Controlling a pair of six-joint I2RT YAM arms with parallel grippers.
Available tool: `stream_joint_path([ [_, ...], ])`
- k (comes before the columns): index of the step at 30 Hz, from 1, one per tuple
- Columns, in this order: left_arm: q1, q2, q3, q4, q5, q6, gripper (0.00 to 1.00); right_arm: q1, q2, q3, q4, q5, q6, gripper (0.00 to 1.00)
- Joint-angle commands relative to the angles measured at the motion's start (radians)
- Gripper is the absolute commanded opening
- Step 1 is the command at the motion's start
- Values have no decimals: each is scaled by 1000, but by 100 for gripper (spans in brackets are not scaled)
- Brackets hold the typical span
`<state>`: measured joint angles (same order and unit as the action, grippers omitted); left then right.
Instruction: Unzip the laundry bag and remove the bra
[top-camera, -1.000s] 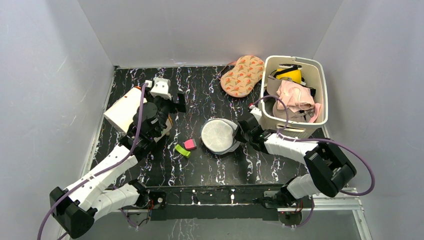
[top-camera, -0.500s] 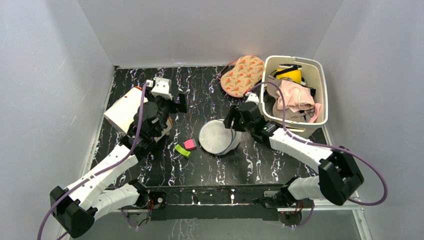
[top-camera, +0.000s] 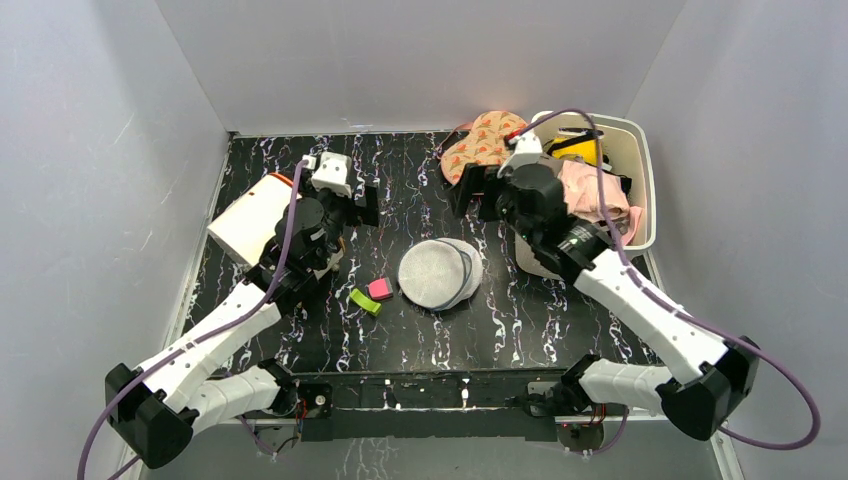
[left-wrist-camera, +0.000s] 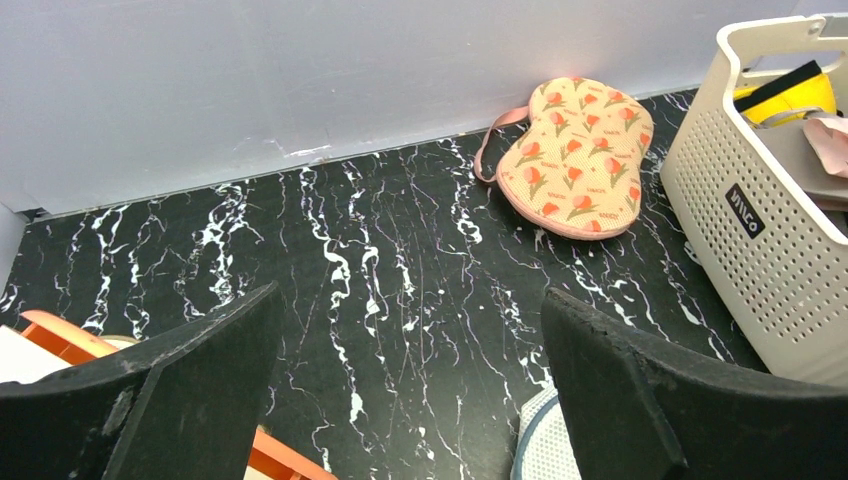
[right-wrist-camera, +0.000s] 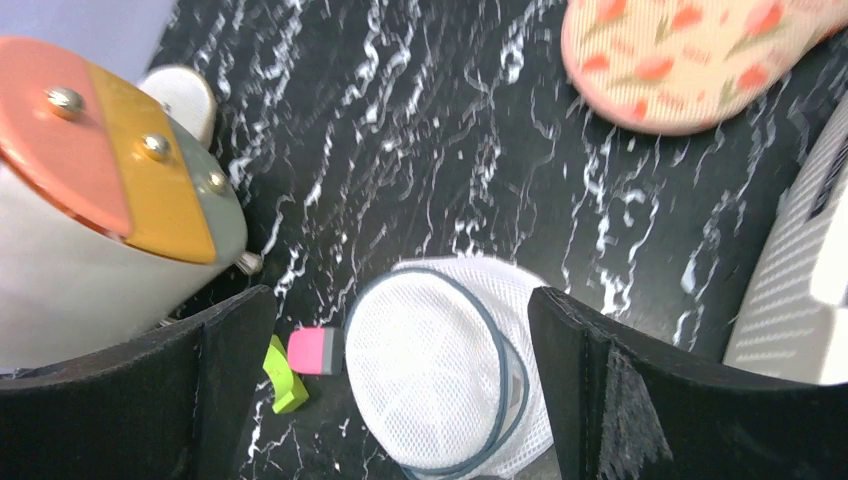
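The laundry bag (top-camera: 438, 272), a round white mesh pouch with a grey-blue zip rim, lies on the black marble table (top-camera: 400, 180). It also shows in the right wrist view as the laundry bag (right-wrist-camera: 440, 370), and its edge shows in the left wrist view. A peach tulip-print padded piece with a pink strap, which looks like the bra (top-camera: 485, 140) (left-wrist-camera: 575, 155), lies at the back outside the bag. My right gripper (top-camera: 472, 195) (right-wrist-camera: 398, 300) hangs open above and behind the bag, holding nothing. My left gripper (top-camera: 352, 208) (left-wrist-camera: 410, 295) is open over bare table left of the bag.
A white slotted basket (top-camera: 645, 180) (left-wrist-camera: 760, 230) with pink and yellow clothes stands at the back right. A white box with an orange and yellow face (top-camera: 250, 215) (right-wrist-camera: 100, 200) is at the left. A pink block (top-camera: 380, 289) and a green piece (top-camera: 365, 301) lie left of the bag.
My right gripper opened, let go of the laundry bag's right side and rose toward the back. The bag shifted slightly left and lies free. The left arm barely moved.
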<state>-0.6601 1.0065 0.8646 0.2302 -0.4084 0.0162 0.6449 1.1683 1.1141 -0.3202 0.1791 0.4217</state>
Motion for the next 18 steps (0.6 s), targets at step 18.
stream_joint_path([
  [18, 4, 48, 592, -264, 30, -56, 98, -4, -331, 413, -180, 323, -251, 98],
])
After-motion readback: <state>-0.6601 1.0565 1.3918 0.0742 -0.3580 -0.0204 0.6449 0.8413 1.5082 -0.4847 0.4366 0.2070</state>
